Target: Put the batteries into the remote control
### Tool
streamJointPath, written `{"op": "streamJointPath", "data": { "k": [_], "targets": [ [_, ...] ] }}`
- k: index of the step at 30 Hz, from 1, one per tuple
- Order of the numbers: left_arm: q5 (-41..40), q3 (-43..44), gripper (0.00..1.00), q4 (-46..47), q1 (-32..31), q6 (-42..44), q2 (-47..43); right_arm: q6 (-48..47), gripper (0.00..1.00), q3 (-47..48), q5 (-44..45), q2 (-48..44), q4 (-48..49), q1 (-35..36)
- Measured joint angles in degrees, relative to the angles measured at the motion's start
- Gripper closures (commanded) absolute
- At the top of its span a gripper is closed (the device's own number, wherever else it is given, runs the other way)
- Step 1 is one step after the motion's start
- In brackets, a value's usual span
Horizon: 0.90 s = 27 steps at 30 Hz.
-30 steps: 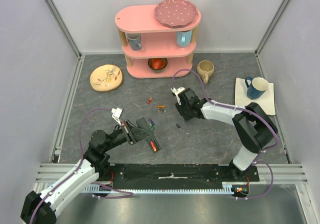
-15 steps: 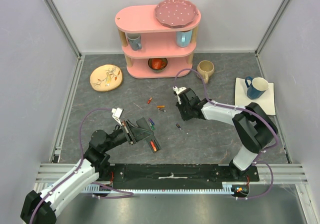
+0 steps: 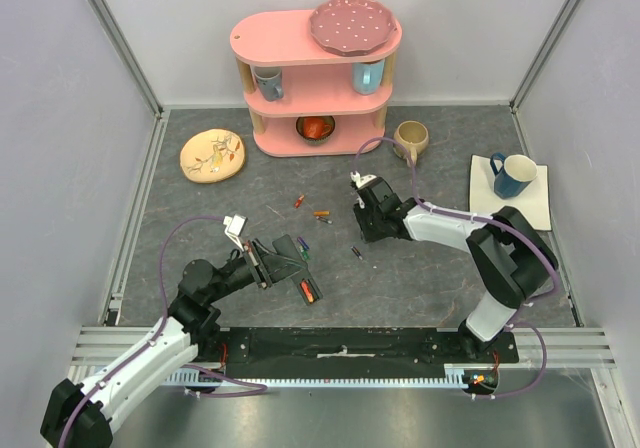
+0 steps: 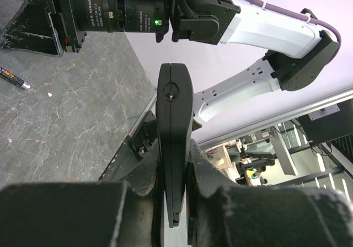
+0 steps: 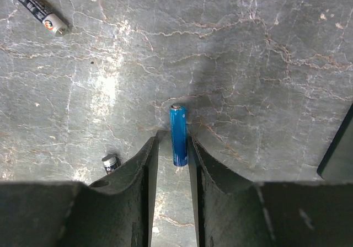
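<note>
Remote control (image 4: 175, 114) clamped in left gripper (image 4: 175, 167); right gripper (image 5: 173, 141) parted, seemingly loose, around blue battery (image 5: 178, 131); stray batteries (image 5: 33, 7) nearby.

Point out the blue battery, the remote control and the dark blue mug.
blue battery (image 5: 178, 135), right wrist view, middle of its barrel.
remote control (image 4: 175, 125), left wrist view, middle of its upturned edge.
dark blue mug (image 3: 515, 183), top external view, its outer wall.

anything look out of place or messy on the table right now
Only the batteries: they lie scattered loose over the grey mat at odd angles, one dark battery apart from the rest. A blue battery sits between the right gripper's fingertips, off-centre toward one finger. Nothing looks spilled or broken.
</note>
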Motion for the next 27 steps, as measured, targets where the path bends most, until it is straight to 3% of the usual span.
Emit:
{"op": "streamJointPath", "data": {
  "k": [8, 11, 17, 23, 27],
  "targets": [
    [0.0, 0.0, 0.98, 0.3, 0.0, 0.0, 1.3, 0.9, 0.69, -0.7, 1.9, -0.7, -0.9, 0.3],
    [0.0, 0.0, 0.98, 0.8, 0.0, 0.0, 1.7, 1.0, 0.75, -0.7, 2.3, -0.8, -1.1, 0.3],
    [0.1, 0.0, 0.98, 1.7, 0.0, 0.0, 2.3, 1.2, 0.99, -0.9, 2.7, -0.9, -1.1, 0.4],
    [0.0, 0.0, 0.98, 4.4, 0.0, 0.0, 6.5, 2.0, 1.0, -1.2, 2.3, -1.8, -2.6, 0.4],
    [-0.3, 0.1, 0.98, 11.7, 0.0, -0.1, 16.2, 3.9, 1.0, -1.2, -0.3, -7.4, -10.0, 0.8]
  ]
}}
